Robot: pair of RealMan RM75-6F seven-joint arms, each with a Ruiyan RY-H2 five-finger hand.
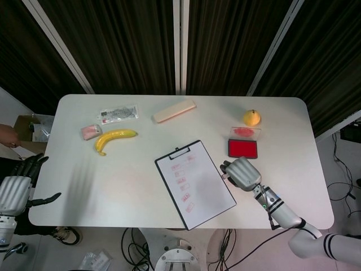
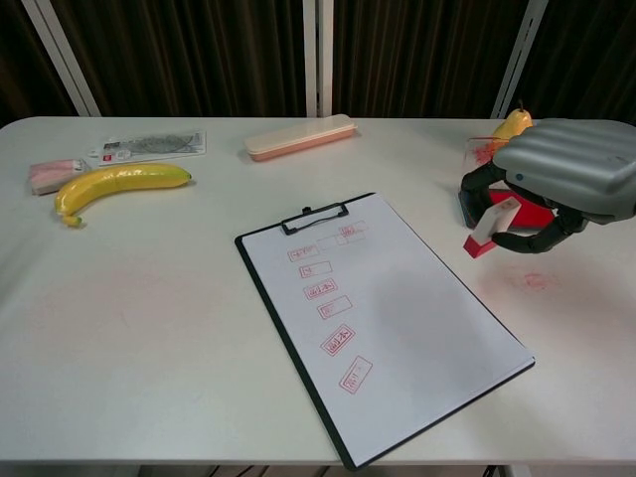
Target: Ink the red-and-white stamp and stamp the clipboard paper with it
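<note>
Here the red-and-white stamp (image 2: 488,231) is a small block, pale on its upper body with a red base, tilted in the grip of the right hand (image 2: 561,184). The hand pinches it from above, fingers curled round it, and carries it in the air to the right of the clipboard (image 2: 298,328), just in front of the red ink pad (image 1: 242,148). In the head view the same hand (image 1: 242,173) covers the stamp, so it cannot be made out there.

The clipboard paper (image 2: 397,318) carries red rectangular stamp marks running down its left side; seven can be counted in the chest view, the upper ones fainter.

The left hand (image 1: 16,189) hangs off the table's left edge, holding nothing, fingers spread.

On the table (image 1: 113,192) lie one banana (image 2: 117,186), one pink packet (image 2: 52,174), one flat printed sachet (image 2: 151,145), one long peach-coloured case (image 2: 298,136), and one yellow pear (image 1: 251,117). A clear lid smeared with red (image 1: 245,132) sits between pear and ink pad.

The tabletop is white with rounded corners, faintly smudged with red near the right hand. Behind it hang dark slatted panels with pale metal posts; cables trail across the floor.
</note>
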